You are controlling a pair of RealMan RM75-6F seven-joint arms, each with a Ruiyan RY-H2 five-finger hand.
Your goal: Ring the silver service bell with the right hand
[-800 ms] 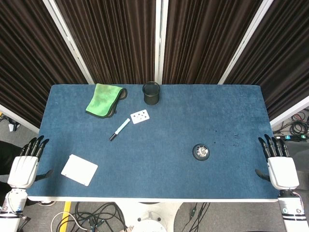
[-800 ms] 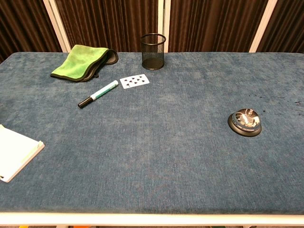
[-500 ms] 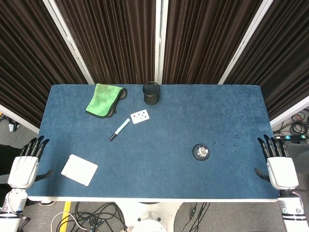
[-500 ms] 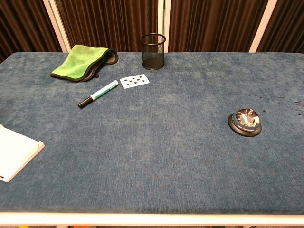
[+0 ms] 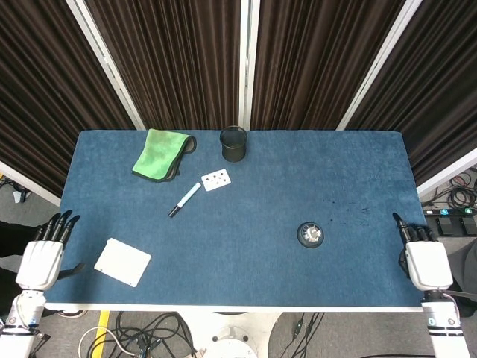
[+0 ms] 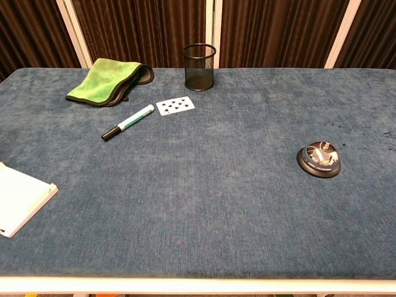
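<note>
Head view: the silver service bell [image 5: 310,234] sits on the blue tabletop [image 5: 246,253] toward its right near part, well apart from both hands. The right hand [image 5: 422,257] hovers at the right edge, index finger extended and the other fingers curling in, holding nothing. The left hand [image 5: 43,257] hangs off the left edge, fingers spread and likewise empty, near a white pad [image 5: 122,262].

Chest view: the bell [image 6: 318,159] stands alone at right; neither hand shows. A marker [image 6: 128,122], playing card [image 6: 175,105], mesh cup [image 6: 199,58] and green cloth [image 6: 108,80] lie farther back.

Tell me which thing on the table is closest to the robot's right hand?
The silver service bell. It sits alone on the side of the right hand, while the marker, playing card, mesh cup, green cloth and white pad lie further left.
</note>
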